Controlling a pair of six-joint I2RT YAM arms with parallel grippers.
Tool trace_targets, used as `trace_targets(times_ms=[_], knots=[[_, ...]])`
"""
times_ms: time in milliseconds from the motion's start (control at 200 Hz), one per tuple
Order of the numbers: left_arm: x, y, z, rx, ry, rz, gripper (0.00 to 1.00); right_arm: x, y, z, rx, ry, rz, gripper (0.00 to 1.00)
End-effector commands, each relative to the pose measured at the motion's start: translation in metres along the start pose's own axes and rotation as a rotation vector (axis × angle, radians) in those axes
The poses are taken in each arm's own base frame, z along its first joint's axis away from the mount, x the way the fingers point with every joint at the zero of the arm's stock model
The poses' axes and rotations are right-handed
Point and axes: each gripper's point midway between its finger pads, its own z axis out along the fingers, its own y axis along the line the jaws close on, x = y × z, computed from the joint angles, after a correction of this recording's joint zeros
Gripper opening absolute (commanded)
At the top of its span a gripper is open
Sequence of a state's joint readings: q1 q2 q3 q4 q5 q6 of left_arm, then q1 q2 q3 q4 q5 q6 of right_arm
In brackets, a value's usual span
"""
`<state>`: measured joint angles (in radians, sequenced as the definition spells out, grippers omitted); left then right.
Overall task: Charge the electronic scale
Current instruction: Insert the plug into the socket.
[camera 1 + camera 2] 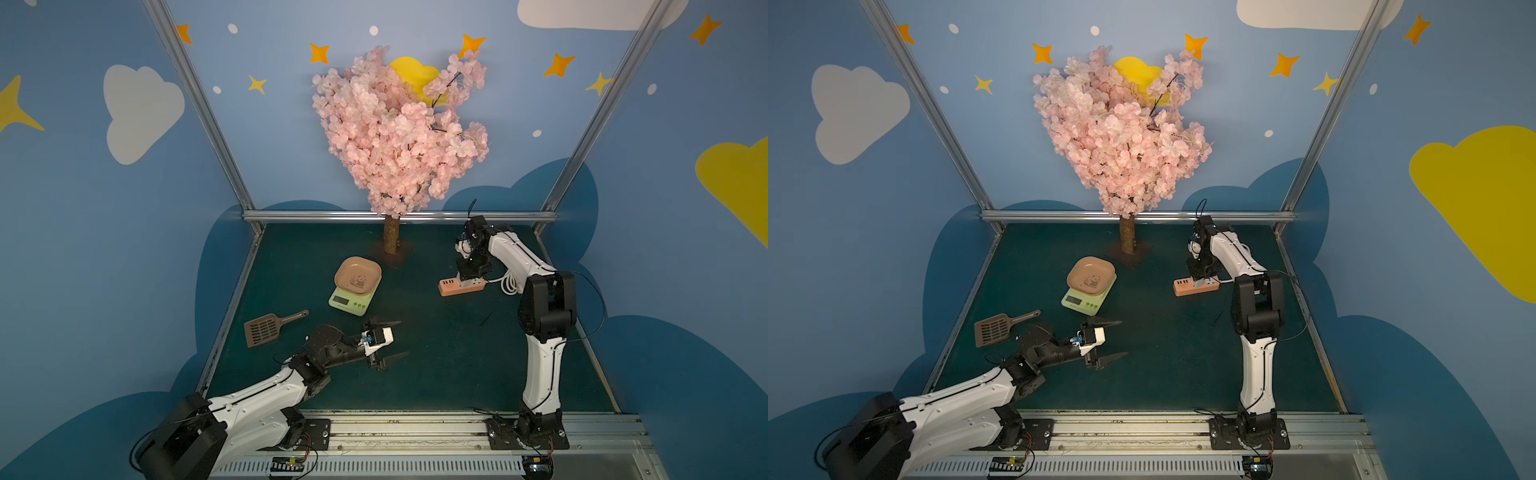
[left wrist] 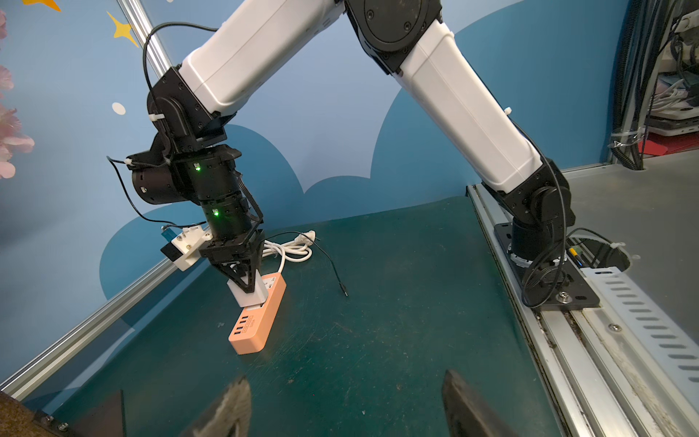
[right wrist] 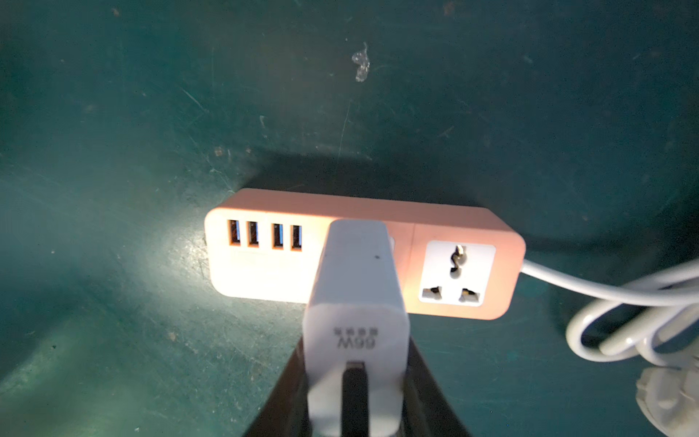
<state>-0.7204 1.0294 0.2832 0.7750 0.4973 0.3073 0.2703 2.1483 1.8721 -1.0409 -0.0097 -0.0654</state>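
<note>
The electronic scale [image 1: 352, 302] [image 1: 1084, 302], pale green with a peach panda tray on top, sits mid-table in both top views. At the back right my right gripper [image 1: 467, 277] [image 2: 247, 284] [image 3: 355, 378] is shut on a white charger cube [image 3: 355, 299] [image 2: 247, 297]. The cube stands against the middle socket of the orange-pink power strip [image 3: 465, 227] [image 1: 451, 287] [image 2: 257, 325]. How far its prongs sit in the socket is hidden. A thin black cable comes out of the cube, and its free plug end [image 2: 345, 294] lies on the mat. In front of the scale my left gripper [image 1: 402, 337] [image 1: 1123, 337] [image 2: 346, 401] hovers open with nothing between its fingers.
A pink blossom tree on a trunk [image 1: 390, 239] stands at the back behind the scale. A brown slotted scoop [image 1: 266, 330] lies at the left. The strip's white cord [image 1: 509, 284] is coiled beside the right arm. Metal rails border the mat.
</note>
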Motion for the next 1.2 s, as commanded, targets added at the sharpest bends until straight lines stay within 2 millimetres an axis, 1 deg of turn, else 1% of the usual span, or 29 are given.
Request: trace_targets(times_ms=[0, 430, 716, 856, 911, 956, 1056, 1196], knots=[[-0.001, 0.001, 0.000, -0.007, -0.005, 0.002, 0.79, 0.017, 0.004, 0.017, -0.008, 0.091, 0.007, 0.02], [0.003, 0.000, -0.001, -0.006, -0.001, -0.006, 0.79, 0.038, 0.012, 0.044, -0.025, 0.158, 0.035, 0.02], [0.004, -0.001, -0.002, -0.006, 0.000, -0.013, 0.79, 0.048, 0.016, 0.056, -0.029, 0.193, 0.032, 0.02], [0.003, -0.001, -0.002, -0.005, -0.003, -0.013, 0.79, 0.046, 0.016, 0.058, -0.033, 0.201, 0.031, 0.02], [0.003, -0.001, -0.002, -0.006, -0.004, -0.014, 0.79, 0.046, 0.019, 0.058, -0.052, 0.203, 0.026, 0.02], [0.003, -0.001, -0.002, -0.007, -0.004, -0.014, 0.79, 0.046, 0.016, 0.059, -0.048, 0.208, 0.027, 0.02], [0.002, -0.001, -0.002, -0.005, -0.005, -0.014, 0.79, 0.043, 0.016, 0.054, -0.052, 0.224, 0.024, 0.02], [0.002, -0.001, -0.002, -0.004, -0.006, -0.015, 0.79, 0.034, 0.016, 0.049, -0.046, 0.198, 0.026, 0.02]])
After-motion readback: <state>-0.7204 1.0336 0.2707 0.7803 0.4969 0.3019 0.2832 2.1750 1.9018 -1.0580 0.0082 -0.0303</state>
